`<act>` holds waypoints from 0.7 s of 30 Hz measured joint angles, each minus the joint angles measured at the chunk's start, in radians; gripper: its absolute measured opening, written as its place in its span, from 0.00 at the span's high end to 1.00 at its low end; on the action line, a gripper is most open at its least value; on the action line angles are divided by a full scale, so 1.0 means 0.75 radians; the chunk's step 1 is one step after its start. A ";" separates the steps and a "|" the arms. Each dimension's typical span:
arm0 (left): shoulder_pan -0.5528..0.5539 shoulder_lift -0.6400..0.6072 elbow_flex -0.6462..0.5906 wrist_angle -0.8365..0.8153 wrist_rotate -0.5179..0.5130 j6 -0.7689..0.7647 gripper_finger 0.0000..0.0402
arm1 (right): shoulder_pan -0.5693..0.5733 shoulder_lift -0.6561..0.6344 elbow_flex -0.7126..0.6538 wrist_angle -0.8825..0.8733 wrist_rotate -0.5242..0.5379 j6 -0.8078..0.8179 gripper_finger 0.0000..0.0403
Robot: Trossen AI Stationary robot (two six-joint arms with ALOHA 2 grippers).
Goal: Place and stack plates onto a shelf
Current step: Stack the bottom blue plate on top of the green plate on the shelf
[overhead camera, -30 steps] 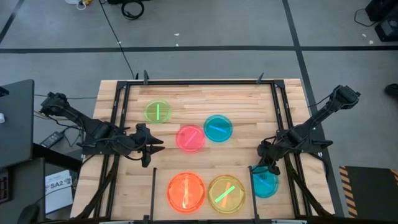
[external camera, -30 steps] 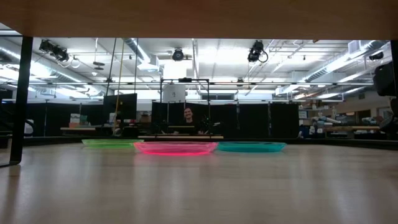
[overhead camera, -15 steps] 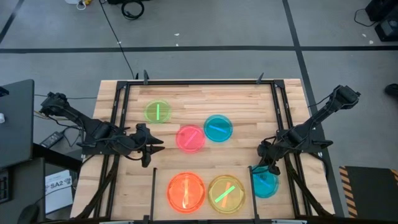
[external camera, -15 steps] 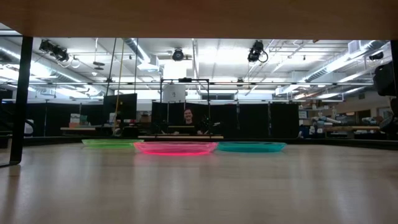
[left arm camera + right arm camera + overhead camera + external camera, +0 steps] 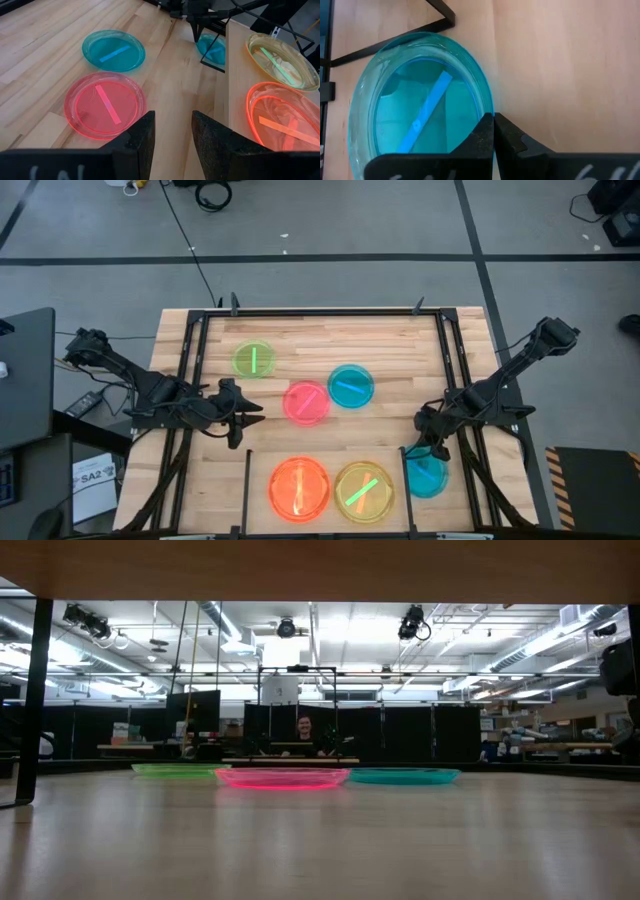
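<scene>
Over by the shelf (image 5: 247,480), my right hand (image 5: 436,450) is pinched tight on a cyan plate's (image 5: 420,120) rim. My left hand (image 5: 255,412) hangs open near the pink plate (image 5: 306,402).

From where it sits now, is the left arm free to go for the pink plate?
Probably yes. The left gripper hangs open beside the pink plate, with only bare table between them. The cyan plate lies on the far side, out of the way.
</scene>
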 joint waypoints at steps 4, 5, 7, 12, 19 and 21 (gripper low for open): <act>0.000 0.000 0.000 0.000 0.000 0.000 0.67 | -0.021 0.000 0.059 -0.181 0.000 0.048 0.98; 0.000 0.000 0.000 0.000 0.000 0.000 0.67 | -0.026 0.000 0.080 -0.235 0.000 0.044 0.98; 0.000 0.000 0.000 0.000 -0.001 0.000 0.67 | -0.038 0.000 0.126 -0.329 0.000 0.025 0.98; 0.000 0.000 0.000 0.000 -0.001 0.000 0.67 | -0.072 0.001 0.255 -0.559 0.018 -0.021 0.98; 0.000 0.000 0.001 0.001 -0.001 0.000 0.67 | -0.121 0.001 0.426 -0.862 0.055 -0.048 0.98; 0.000 0.000 0.001 0.001 0.000 0.000 0.67 | -0.137 0.001 0.472 -0.944 0.071 -0.053 0.98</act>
